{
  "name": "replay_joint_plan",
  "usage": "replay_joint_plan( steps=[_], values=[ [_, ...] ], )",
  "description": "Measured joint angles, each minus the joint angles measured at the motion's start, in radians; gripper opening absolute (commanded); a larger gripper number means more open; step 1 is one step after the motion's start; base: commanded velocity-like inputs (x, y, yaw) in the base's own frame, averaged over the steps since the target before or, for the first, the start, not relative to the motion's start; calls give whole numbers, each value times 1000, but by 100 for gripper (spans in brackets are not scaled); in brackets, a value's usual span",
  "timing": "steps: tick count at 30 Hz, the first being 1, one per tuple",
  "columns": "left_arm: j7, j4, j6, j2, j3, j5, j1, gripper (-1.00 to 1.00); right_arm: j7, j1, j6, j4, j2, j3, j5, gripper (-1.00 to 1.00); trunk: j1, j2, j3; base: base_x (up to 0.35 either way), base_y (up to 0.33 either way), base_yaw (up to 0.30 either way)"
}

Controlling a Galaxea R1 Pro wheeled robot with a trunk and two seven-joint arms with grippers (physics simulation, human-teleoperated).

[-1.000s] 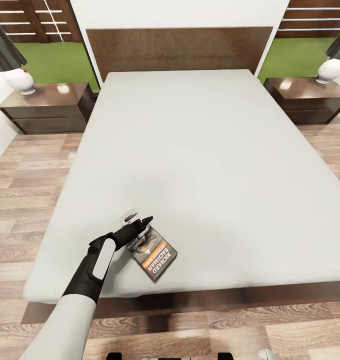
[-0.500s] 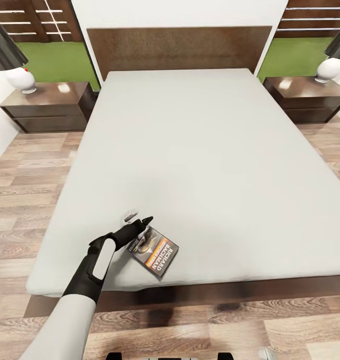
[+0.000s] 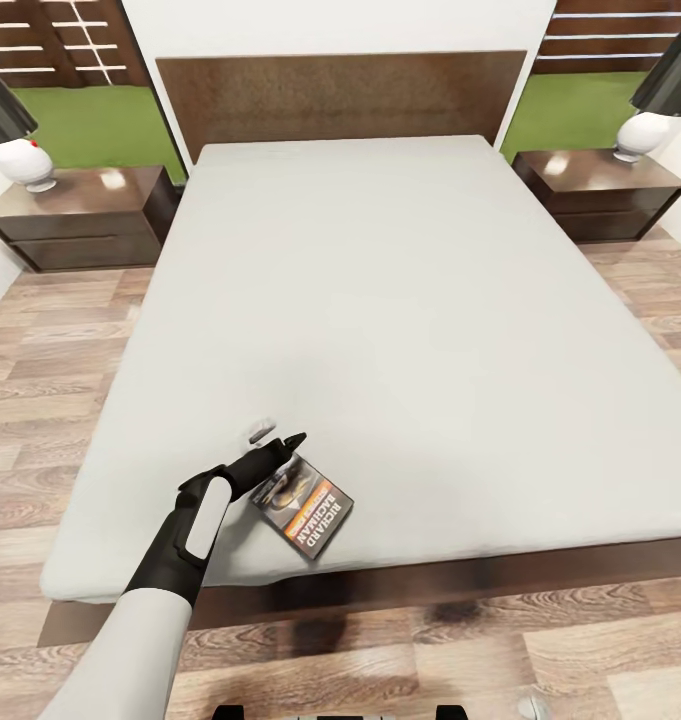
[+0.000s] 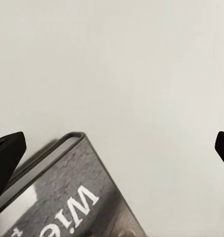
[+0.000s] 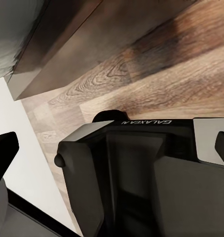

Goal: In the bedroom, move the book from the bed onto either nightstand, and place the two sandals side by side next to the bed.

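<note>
1. The book [image 3: 305,508] lies flat on the bed [image 3: 380,300], near its foot edge, cover up, with an orange band and white lettering.
2. The left hand [image 3: 276,452] sits at the book's upper corner. In the left wrist view its two dark fingertips [image 4: 6,155] stand spread wide, far apart at either side, and the book's corner [image 4: 72,197] lies between them, nearer one tip; whether a tip touches it, I cannot tell.
3. The grey mattress stretches ahead of the hand up to the dark headboard [image 3: 340,95].
4. Far beyond the hand, one nightstand [image 3: 75,215] stands at the bed's left and another nightstand [image 3: 600,190] at its right, each carrying a white lamp [image 3: 25,160].
5. The right hand [image 5: 112,143] shows two dark tips at the picture's edges, wide apart, over the robot's dark base [image 5: 136,173] and the plank floor [image 5: 181,64].
</note>
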Motion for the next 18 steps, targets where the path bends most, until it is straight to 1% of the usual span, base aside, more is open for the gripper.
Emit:
replay_joint_plan(
  steps=[9,14,18],
  values=[
    [0,0,1,0,0,1,0,100,0,0,0,0,0,0,0,100,0,0,0,0,0,-5],
    [1,0,1,0,0,-2,0,100,0,0,0,0,0,0,0,100,0,0,2,0,0,-140],
    [0,0,1,0,0,0,0,100,-3,0,0,1,0,0,0,100,0,0,3,0,0,-37]
  ],
)
